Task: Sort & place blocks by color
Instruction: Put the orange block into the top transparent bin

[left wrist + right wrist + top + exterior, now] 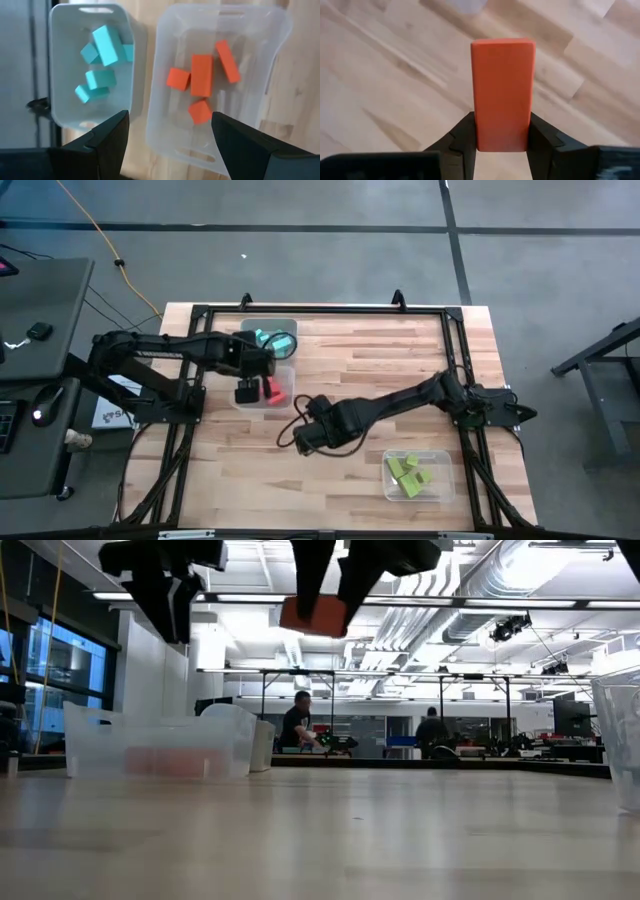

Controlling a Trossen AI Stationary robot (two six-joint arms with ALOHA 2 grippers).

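My right gripper (502, 137) is shut on a red-orange rectangular block (502, 85) above bare table near the middle; in the low view this block (315, 613) hangs high over the tabletop. In the high view the right gripper (300, 438) hides it. My left gripper (170, 135) is open and hovers over the clear bin of red-orange blocks (201, 75); it shows in the high view too (247, 390). Cyan blocks (102, 47) lie in the neighbouring bin. Yellow-green blocks (408, 473) lie in a third bin near the table's near right. My right gripper pinches the red-orange block between its two fingers (465, 137) at one short end (502, 142), one finger on each long side. The fingers come from above (340, 570). The block is lifted clear, high above the table, its long face toward the wrist camera.
Red bin (285, 395) and cyan bin (290, 325) stand side by side at the table's far left; the green bin (445, 455) stands near right. Bare wood lies between them. People stand in the room beyond the table (297, 720).
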